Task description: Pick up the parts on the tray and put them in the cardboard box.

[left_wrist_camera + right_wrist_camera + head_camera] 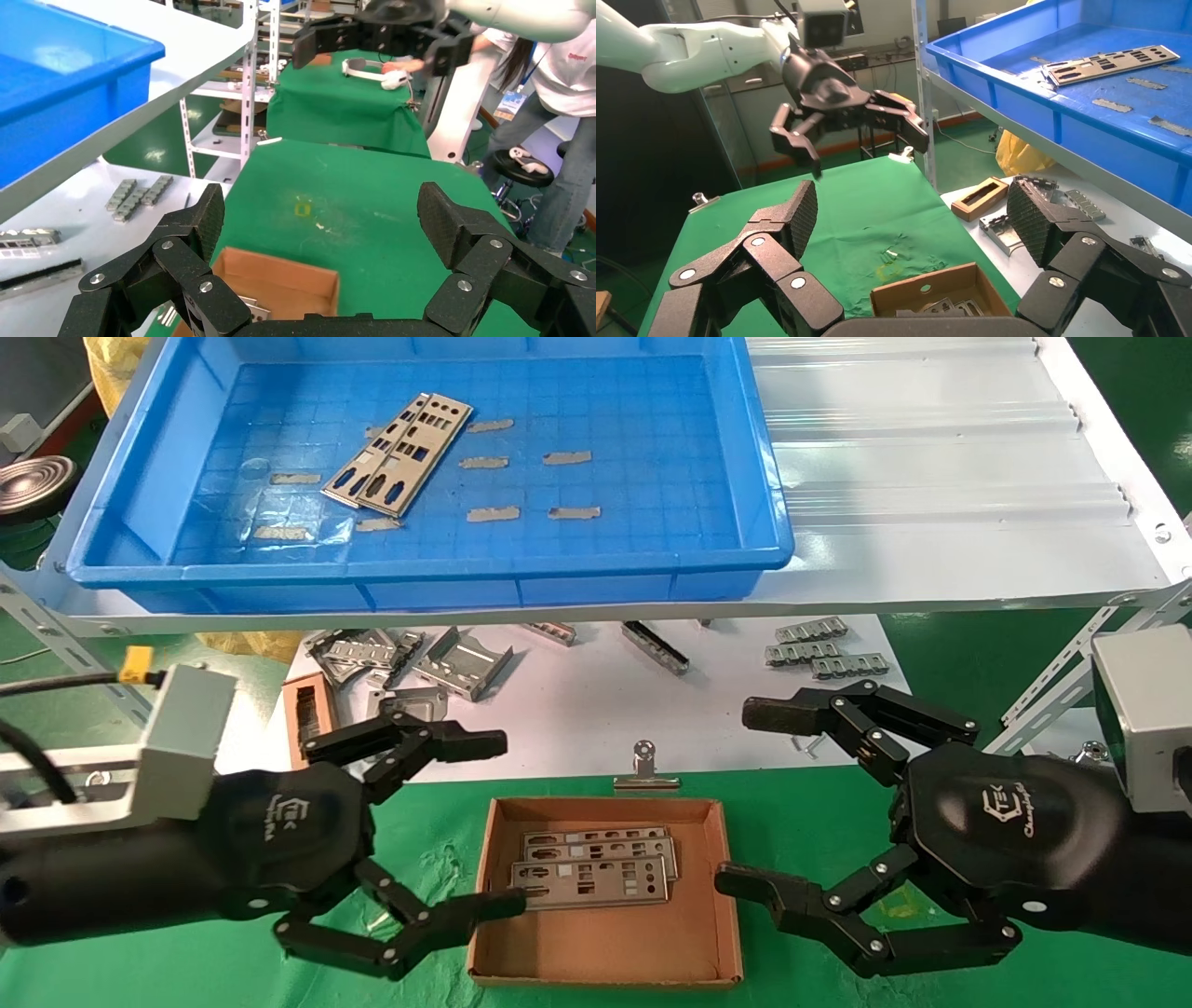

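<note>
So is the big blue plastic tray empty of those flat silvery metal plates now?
No, two flat silvery punched metal plates still lie overlapping on the grid floor of the blue plastic tray.

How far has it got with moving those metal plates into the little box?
Three plates already lie in the box. Nothing is in hand: the left claw and right claw hang open beside the box, empty. Two plates remain in the blue tray, overlapping, so it looks over halfway.
</note>
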`<control>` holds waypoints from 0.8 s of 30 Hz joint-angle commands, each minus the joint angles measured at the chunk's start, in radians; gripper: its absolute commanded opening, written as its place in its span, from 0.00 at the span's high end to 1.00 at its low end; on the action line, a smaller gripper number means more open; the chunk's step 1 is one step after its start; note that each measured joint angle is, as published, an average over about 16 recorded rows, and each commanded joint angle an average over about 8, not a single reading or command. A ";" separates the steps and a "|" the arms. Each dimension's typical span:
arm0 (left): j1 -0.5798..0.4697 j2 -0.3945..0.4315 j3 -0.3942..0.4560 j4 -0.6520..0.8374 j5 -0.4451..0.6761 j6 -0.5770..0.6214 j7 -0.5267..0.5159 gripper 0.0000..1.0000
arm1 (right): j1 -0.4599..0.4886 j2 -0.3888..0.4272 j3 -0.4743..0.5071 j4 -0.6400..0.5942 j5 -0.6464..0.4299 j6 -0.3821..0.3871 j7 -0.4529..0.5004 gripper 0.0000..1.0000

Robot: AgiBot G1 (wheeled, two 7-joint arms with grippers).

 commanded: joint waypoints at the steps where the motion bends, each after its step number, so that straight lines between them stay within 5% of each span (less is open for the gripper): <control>1: 0.012 -0.016 -0.020 -0.021 -0.007 0.005 -0.011 0.00 | 0.000 0.000 0.000 0.000 0.000 0.000 0.000 0.00; 24: 0.101 -0.141 -0.176 -0.185 -0.066 0.047 -0.096 0.00 | 0.000 0.000 0.000 0.000 0.000 0.000 0.000 0.00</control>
